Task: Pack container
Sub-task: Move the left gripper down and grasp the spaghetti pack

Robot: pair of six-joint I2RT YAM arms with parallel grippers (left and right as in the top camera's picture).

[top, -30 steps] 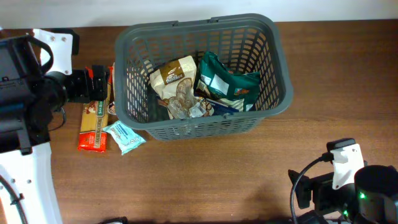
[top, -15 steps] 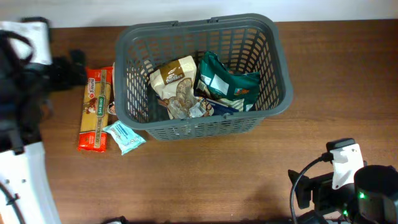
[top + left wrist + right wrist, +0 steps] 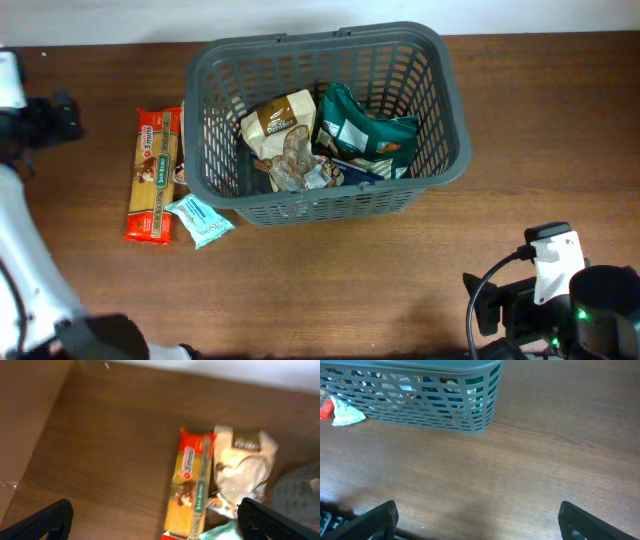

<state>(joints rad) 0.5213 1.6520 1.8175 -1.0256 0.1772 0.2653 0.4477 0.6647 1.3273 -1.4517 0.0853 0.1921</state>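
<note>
Grey plastic all over the container [image 3: 310, 40]: one big rectangular shopping basket with slotted lattice walls and a thick rim, sitting toward the far middle of the table [image 3: 330, 290]. The tabletop is brown wood grain, smooth and flat. A white wall [image 3: 300, 12] runs along its far edge.

Inside the basket I count two packets for sure:
- a cream-and-brown bag [image 3: 280, 120] with a crinkly clear front
- a crumpled dark green bag [image 3: 362, 130]

Something blue pokes out under the green bag, can't tell what.

Outside, on my left-arm side, a long flat orange-and-yellow spaghetti packet [image 3: 153, 175] lies just beside the basket wall. A small pale teal sachet [image 3: 200, 220] sits at its near end. My left wrist camera, which is pretty blurry, also shows a puffy cream packet [image 3: 242, 467] touching the spaghetti.

My left gripper [image 3: 160, 527] is spread wide with nothing in it, hanging over bare table. My right gripper [image 3: 480, 522] is the same, wide apart and empty, on the near side of the basket.
</note>
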